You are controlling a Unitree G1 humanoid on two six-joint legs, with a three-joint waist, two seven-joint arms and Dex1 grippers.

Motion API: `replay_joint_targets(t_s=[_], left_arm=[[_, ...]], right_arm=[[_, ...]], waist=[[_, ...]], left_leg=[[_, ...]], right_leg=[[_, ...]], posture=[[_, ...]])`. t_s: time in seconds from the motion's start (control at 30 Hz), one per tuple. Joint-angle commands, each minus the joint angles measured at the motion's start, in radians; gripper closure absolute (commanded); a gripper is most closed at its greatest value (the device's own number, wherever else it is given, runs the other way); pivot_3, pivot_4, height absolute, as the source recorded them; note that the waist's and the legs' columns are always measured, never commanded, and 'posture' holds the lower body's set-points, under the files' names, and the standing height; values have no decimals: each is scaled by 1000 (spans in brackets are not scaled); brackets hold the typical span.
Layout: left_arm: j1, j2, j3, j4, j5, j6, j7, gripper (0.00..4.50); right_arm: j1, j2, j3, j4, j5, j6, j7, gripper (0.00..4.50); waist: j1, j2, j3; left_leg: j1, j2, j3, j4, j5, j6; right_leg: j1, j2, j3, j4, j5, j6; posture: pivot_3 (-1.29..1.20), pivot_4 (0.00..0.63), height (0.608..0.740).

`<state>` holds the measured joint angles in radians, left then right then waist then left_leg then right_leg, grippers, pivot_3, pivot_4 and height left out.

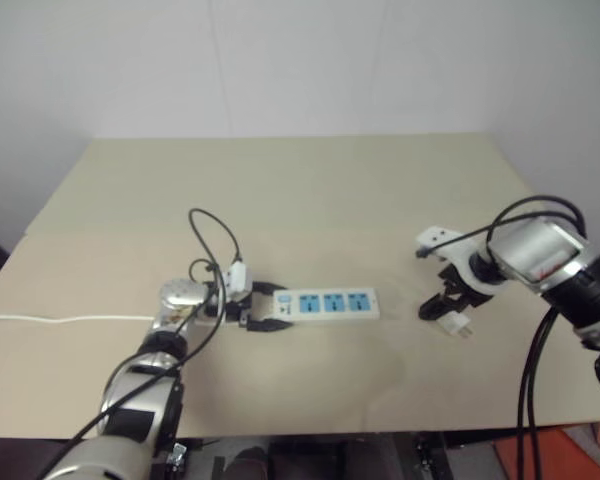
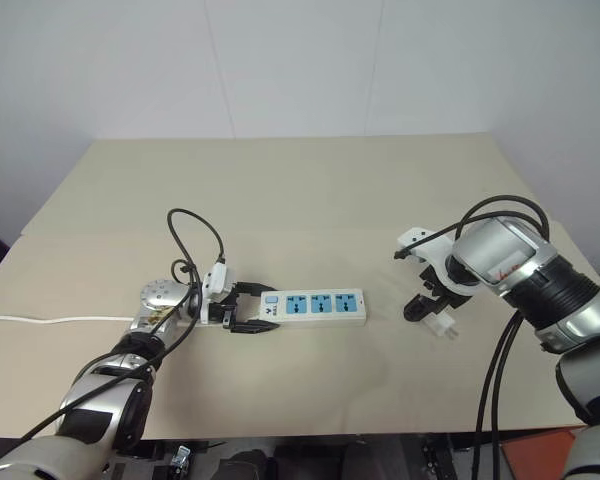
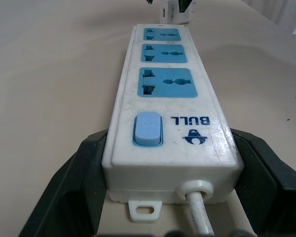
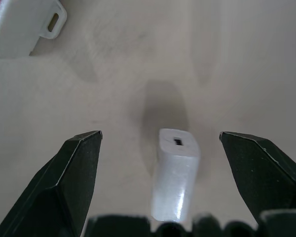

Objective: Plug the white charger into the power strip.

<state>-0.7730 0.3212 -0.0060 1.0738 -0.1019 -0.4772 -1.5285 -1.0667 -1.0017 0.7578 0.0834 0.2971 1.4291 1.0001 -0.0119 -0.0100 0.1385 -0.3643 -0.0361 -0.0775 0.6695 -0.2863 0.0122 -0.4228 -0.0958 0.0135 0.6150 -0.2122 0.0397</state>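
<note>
The power strip [image 1: 330, 303] lies flat on the tan table, three blue sockets facing up. My left gripper [image 1: 265, 308] is shut on its switch end, a black finger [image 3: 84, 168] pressed against each side where the cord leaves. To the right, the white charger [image 4: 175, 173] lies on the table, apart from the strip. My right gripper [image 4: 160, 134] points down over it and is open, one finger on either side of the charger, not touching it. The charger [image 1: 458, 325] sits just below those fingers in the head views.
The strip's thin white cord [image 1: 60, 320] runs left across the table [image 1: 310, 190] to its left edge. Black cables loop above both wrists. The table's front edge is close below the arms, and a white wall stands behind.
</note>
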Motion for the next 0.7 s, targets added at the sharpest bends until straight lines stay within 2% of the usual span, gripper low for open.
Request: replay_joint_targets(t_s=[0.03, 0.7], left_arm=[[2, -3, -21, 1, 12, -3, 7, 1239], [-5, 11, -39, 14, 20, -9, 28, 1239]], right_arm=[[17, -3, -55, 14, -10, 16, -19, 0], [35, 29, -69, 74, -16, 17, -51, 0]], waist=[[1, 0, 0], [-1, 1, -1]], left_leg=[[0, 0, 0, 0, 0, 0], [0, 0, 0, 4, 0, 0]], right_leg=[[0, 0, 0, 0, 0, 0], [1, 0, 0, 2, 1, 0]], posture=[[0, 150, 740], [0, 150, 740]])
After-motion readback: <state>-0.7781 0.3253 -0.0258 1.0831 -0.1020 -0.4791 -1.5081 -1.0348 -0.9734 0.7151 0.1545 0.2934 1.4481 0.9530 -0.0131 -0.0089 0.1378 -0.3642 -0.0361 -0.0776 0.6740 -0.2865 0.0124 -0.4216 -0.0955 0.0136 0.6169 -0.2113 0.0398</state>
